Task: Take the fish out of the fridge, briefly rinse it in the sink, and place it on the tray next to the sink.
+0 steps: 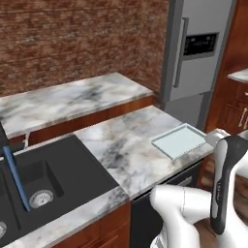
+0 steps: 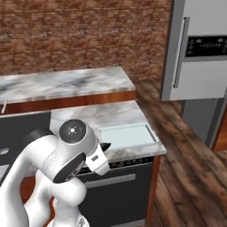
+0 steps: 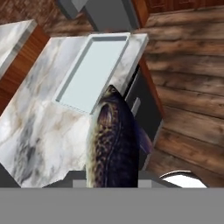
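Observation:
The fish (image 3: 111, 140), dark and speckled, rises from the bottom of the hand view with its tip over the counter's edge, just short of the tray (image 3: 89, 72). My gripper (image 2: 104, 147) is shut on the fish, which hides the fingers in the hand view. It hangs off the counter's front edge beside the pale tray (image 1: 180, 141) (image 2: 126, 135), which lies bare on the marble. The black sink (image 1: 58, 169) lies left of the tray, and a blue stream (image 1: 15, 178) slants from its faucet (image 1: 2, 134) to the drain. The grey fridge (image 1: 198, 53) (image 2: 199, 53) stands shut behind.
Marble counter (image 1: 126, 145) runs between sink and tray, with a second counter (image 1: 68, 99) along the brick wall. A dark dishwasher front (image 2: 119, 186) sits under the tray. Wooden floor (image 2: 186, 168) opens to the right towards the fridge.

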Available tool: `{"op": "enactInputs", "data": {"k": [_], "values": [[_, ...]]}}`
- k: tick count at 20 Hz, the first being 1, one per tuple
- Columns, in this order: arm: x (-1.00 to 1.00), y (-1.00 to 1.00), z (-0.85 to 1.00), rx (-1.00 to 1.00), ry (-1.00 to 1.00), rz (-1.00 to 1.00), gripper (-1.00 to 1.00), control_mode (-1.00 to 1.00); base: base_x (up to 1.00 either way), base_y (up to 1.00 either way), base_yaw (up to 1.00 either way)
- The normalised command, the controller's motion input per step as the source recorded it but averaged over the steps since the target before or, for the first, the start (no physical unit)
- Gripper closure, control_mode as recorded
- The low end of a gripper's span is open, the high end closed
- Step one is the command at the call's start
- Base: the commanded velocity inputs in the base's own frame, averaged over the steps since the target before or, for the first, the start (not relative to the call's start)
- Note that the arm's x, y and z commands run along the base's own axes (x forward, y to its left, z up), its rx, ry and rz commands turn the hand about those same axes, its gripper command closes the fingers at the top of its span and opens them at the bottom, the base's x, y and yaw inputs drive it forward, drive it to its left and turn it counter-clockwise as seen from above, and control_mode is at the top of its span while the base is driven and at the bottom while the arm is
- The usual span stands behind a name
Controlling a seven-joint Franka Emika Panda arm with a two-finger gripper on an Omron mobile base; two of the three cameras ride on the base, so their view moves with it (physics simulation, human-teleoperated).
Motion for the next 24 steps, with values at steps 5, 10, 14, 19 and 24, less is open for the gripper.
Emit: {"op": "enactInputs", "data": {"k": [5, 10, 14, 19, 24], "values": [[0.0, 0.0, 0.0, 0.0, 0.0, 0.0, 1.0, 1.0, -0.22, -0.9, -0.02], [0.0, 0.0, 0.0, 0.0, 0.0, 0.0, 1.0, 1.0, 1.0, -0.3, 0.0], [0.0, 0.0, 0.0, 0.0, 0.0, 0.0, 1.0, 1.0, 1.0, 0.05, 0.0], [0.21, 0.4, -0.1, -0.04, 0.19, 0.01, 1.0, -1.0, 0.54, 0.41, 0.0], [0.87, 1.0, -0.04, -0.11, 0.45, 0.04, 1.0, -1.0, 0.0, 0.0, 0.0]]}}
